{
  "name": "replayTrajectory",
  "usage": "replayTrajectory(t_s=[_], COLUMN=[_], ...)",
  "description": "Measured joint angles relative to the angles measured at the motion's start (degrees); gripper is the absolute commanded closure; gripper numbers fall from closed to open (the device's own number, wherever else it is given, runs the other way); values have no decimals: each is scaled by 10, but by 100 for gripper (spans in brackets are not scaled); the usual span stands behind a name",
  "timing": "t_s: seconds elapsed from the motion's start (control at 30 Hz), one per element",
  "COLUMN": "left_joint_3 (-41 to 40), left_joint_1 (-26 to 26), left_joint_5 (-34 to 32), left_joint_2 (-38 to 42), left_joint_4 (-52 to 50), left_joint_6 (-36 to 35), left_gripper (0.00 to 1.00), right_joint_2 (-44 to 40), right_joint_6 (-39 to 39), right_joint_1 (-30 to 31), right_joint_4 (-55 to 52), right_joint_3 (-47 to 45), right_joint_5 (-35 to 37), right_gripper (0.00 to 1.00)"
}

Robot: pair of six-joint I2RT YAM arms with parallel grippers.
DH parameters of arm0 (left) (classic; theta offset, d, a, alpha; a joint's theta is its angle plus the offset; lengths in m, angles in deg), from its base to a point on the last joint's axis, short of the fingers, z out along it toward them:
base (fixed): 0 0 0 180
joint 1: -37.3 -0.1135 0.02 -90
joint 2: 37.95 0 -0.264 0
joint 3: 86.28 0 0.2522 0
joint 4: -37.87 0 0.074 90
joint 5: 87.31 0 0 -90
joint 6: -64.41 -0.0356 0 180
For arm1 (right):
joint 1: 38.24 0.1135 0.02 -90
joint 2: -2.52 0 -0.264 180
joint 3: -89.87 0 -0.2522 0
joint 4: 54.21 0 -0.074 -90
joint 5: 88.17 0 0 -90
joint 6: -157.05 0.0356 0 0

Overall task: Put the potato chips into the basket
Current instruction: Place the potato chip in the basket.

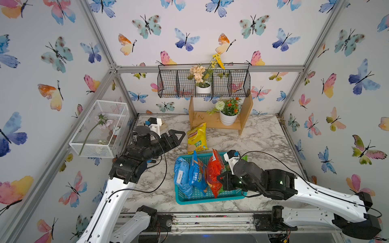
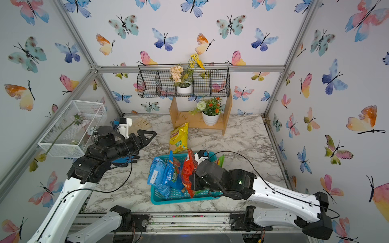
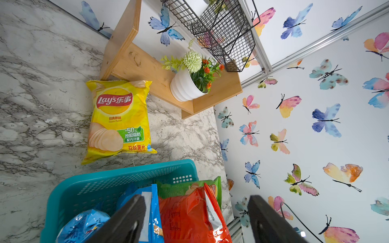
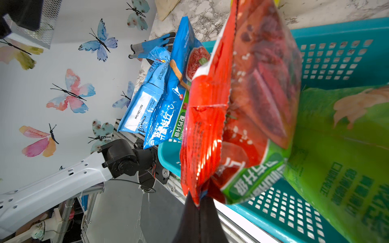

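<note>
Teal plastic is our landmark: one basket (image 1: 210, 198) with grid walls, and our count of chips comes to five, four inside it and one outside. Left of the basket, above the marble top (image 1: 263, 136), the left gripper (image 1: 179, 137) hangs with its jaws spread wide and nothing between them. One blue glove (image 2: 124, 161) lies on the marble under that arm, apart from the basket's left wall.

Inside the basket, from its left wall, we see two blue bags (image 1: 182, 168) on edge and touching each other. The outer one carries a white label panel (image 1: 178, 176) whose print we cannot read. Next comes one red bag (image 1: 214, 168), upright against the second blue one, then one green bag (image 4: 336, 147) between it and the basket's right wall. Over the basket's right half, the right gripper (image 4: 197, 202) is clamped on an edge of the red bag.

One yellow bag (image 1: 196, 137) stands just beyond the basket's far wall, its top seal leaning back against the wooden shelf (image 1: 210, 121). It reads "Lay's", "Classic Flavor" and "-50%". Marble shows bare from the basket's right wall to the side wall
</note>
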Motion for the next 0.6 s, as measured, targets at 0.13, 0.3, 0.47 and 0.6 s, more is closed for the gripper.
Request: replayTrajectory(t_s=[0.13,0.3,0.47,0.6], left_joint_3=[-9,-14,-21,-27], left_joint_1=[0,0,0,0], left_joint_5=[0,0,0,0], left_joint_2=[0,2,4,6], left_joint_4=[0,2,3,2], left_joint_6=[2,2,2,1], left_gripper=[18,18,18,18], right_joint_2=[-2,10,38,61], right_joint_6=[0,-2,-9,-21], right_joint_1=[0,0,0,0], right_joint_4=[13,44,94,115], right_joint_3=[-39,-81,-110,-114], right_joint_5=[-4,-3,-2,-1], right_gripper=[98,98,98,91])
